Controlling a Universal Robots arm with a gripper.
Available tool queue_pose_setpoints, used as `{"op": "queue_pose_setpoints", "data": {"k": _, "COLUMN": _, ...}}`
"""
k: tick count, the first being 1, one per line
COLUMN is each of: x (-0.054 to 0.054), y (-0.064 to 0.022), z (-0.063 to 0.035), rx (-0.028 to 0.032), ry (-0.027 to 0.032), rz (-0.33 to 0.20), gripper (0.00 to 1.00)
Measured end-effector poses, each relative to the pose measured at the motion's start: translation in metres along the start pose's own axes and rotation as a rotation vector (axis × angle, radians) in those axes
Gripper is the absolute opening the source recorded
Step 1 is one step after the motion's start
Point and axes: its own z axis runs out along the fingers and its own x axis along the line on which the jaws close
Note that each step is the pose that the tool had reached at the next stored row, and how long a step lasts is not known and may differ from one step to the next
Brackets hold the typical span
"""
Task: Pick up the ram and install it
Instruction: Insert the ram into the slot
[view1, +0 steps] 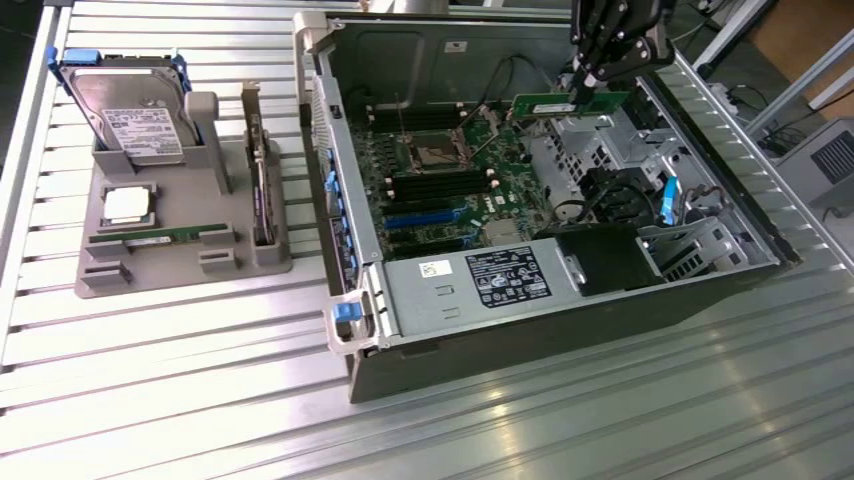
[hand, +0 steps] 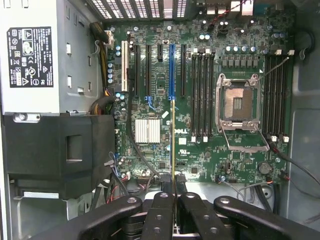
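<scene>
A ribbed metal table (view1: 561, 430) carries an open computer case (view1: 534, 340), lying on its side toward the exterior view's right. A grey parts holder (view1: 160, 272) sits just beside it, not touching, toward the exterior view's left.

Black gripper (view1: 585, 90) hung at one o'clock of the exterior view, pointed down, fingers (hand: 161, 210) pinched tight on the ram (view1: 567, 103)
</scene>
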Motion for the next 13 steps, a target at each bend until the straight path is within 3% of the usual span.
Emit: {"op": "queue_pose_setpoints", "data": {"k": 13, "x": -0.0005, "y": 0.0007, "z": 0.0087, "rx": 0.0, "ry": 0.0001, "rz": 0.0, "gripper": 0.12}}
